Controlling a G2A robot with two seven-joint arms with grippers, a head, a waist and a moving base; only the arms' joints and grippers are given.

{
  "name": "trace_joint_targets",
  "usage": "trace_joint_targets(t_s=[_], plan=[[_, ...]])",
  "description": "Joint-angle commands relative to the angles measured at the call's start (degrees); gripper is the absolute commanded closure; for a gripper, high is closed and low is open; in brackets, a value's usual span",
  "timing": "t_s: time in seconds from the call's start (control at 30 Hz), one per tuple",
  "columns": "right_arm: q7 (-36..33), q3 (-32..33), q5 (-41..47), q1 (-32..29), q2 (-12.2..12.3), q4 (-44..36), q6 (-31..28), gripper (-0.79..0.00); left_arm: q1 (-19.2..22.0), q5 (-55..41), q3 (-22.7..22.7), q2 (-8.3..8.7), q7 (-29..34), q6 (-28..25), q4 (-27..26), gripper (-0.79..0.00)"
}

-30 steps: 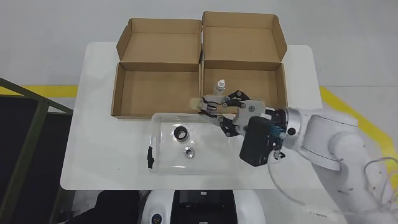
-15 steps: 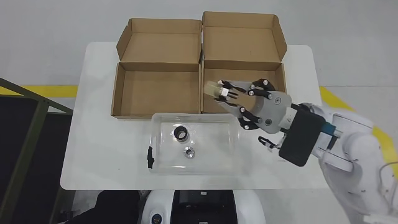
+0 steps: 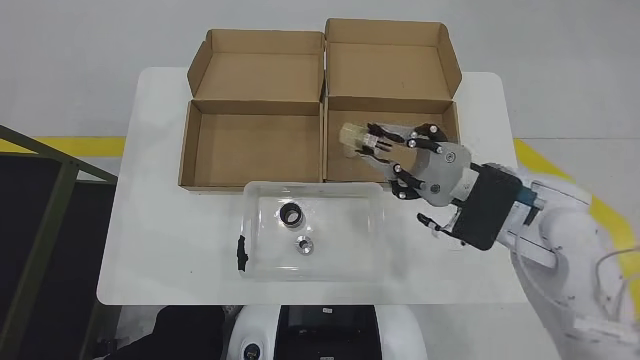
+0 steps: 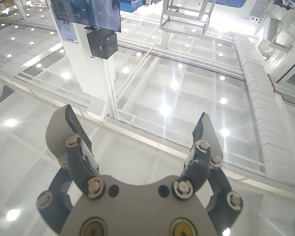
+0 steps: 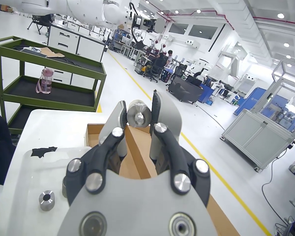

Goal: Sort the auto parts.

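My right gripper [image 3: 358, 139] grasps a metal cylinder [image 5: 138, 116] over the right box [image 3: 441, 118], near its left edge. My left gripper [image 4: 137, 126] gapes.

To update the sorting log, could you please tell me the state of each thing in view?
Left box: lid open, empty.
Right box: lid open.
Clear tray: uncovered, holding a metal ring and a smaller metal part.
Right gripper: jaws shut on a metal cylinder, over the right box.
Left gripper: jaws open, empty.
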State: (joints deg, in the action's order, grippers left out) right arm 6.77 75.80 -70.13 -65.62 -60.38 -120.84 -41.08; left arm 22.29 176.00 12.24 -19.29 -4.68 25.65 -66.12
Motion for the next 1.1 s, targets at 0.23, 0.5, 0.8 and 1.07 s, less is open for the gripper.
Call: trace_joint_targets(t_s=[0.23,0.5,0.8,1.07], plan=[[-9.92,-0.76,2.14,2.36,0.2,6.8,-2.65,0.0,0.0,0.0,0.0,0.0,0.0,0.0,0.0,-0.785],[-16.2,-2.24,4.27,4.18,0.19,11.5,-3.01,0.0,0.0,0.0,0.0,0.0,0.0,0.0,0.0,-0.785],[-20.86,-3.63,4.88,4.62,0.19,17.8,-2.27,0.0,0.0,0.0,0.0,0.0,0.0,0.0,0.0,-0.785],[-23.39,-3.84,4.94,5.07,0.29,22.35,-1.66,0.0,0.0,0.0,0.0,0.0,0.0,0.0,0.0,-0.785]])
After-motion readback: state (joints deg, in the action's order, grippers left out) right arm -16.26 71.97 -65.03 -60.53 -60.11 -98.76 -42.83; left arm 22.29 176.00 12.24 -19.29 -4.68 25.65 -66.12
